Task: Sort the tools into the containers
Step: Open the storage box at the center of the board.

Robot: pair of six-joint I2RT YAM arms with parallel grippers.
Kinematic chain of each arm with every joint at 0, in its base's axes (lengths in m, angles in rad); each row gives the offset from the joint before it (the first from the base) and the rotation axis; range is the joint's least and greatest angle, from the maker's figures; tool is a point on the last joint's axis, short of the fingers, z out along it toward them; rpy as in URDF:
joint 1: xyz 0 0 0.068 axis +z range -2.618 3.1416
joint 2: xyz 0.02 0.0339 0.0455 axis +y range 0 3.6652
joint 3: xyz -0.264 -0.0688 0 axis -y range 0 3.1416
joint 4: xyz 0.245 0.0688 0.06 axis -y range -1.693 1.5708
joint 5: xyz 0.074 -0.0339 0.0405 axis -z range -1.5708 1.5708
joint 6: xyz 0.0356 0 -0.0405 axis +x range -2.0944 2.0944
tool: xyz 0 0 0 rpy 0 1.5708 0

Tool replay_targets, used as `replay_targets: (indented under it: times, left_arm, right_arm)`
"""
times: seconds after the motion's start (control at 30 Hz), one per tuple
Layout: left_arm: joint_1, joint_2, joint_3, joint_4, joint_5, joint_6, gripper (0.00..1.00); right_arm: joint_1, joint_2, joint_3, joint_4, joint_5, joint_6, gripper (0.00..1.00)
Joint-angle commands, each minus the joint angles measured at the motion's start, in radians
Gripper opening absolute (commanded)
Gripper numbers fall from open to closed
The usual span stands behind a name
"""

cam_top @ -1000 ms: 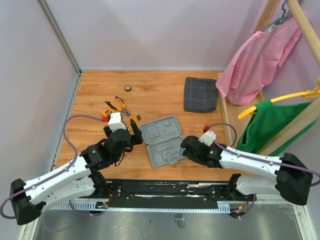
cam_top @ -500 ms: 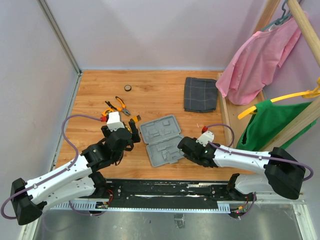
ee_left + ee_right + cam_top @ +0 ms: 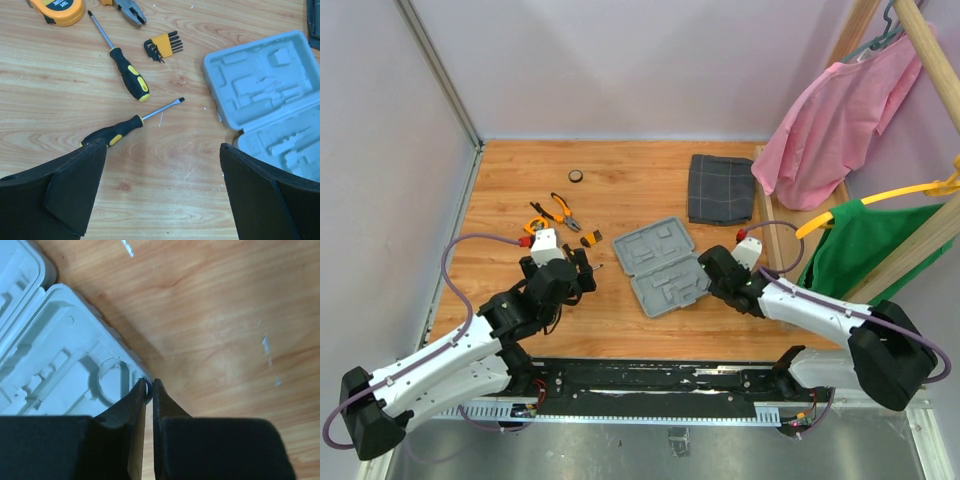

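Now the tool case (image 3: 665, 265) sits further right and further from the arm bases than a second ago, and it is turned a bit. It lies open, both moulded halves facing up, mid-tabletop (image 3: 640, 200). No tool shows in any compartment.

Cause: the right claw (image 3: 149, 388) went from half open to pinched narrow on the rim at the case's near-right corner, beside the round recess, and dragged the case toward its own side. The grip is on the thin lip only, so it probably suits sliding but not lifting.

The left claw (image 3: 163, 145) stands wide and holds nothing. It hovers over the flat screwdriver (image 3: 125, 129), which lies on the wood with its tip pointing at the case. The tool cluster is unmoved:
- cross-head screwdriver (image 3: 122, 65)
- hex key set (image 3: 162, 47)
- tape measure (image 3: 55, 7)
- pliers (image 3: 130, 10)

The folded cloth (image 3: 720, 188) is behind the case and apart from it.

Read: this was a reposition, and sorting has not started. The drag opened a gap between case and tools, so the left arm likely has clear room to pick. The flat screwdriver looks like its first candidate.
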Motion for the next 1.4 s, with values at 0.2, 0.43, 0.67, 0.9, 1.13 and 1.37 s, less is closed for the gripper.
replay_targets:
  times: [0.2,0.43,0.67,0.9,1.13,1.37]
  left_arm:
    - [0.008,0.001,-0.013,0.011,0.033,0.011,0.99]
    - [0.008,-0.004,-0.01,0.016,0.034,0.021,0.99]
    - [0.008,-0.004,-0.006,0.024,0.044,0.032,0.99]
    - [0.009,-0.005,-0.006,0.019,0.042,0.039,0.99]
    - [0.008,-0.007,-0.014,0.024,0.013,0.019,0.99]
    - [0.008,0.01,-0.016,0.04,0.014,0.024,0.99]
  right_arm:
    - [-0.265,0.124,0.138,0.172,-0.336,-0.627,0.02]
    - [-0.329,0.227,0.263,0.053,-0.643,-0.925,0.01]
    - [-0.329,0.286,0.341,-0.038,-0.548,-1.091,0.01]
    - [-0.331,0.282,0.399,-0.056,-0.358,-1.002,0.5]
    - [-0.313,0.137,0.288,-0.057,-0.329,-0.606,0.6]
    - [-0.161,0.018,0.109,-0.056,-0.291,-0.149,0.62]
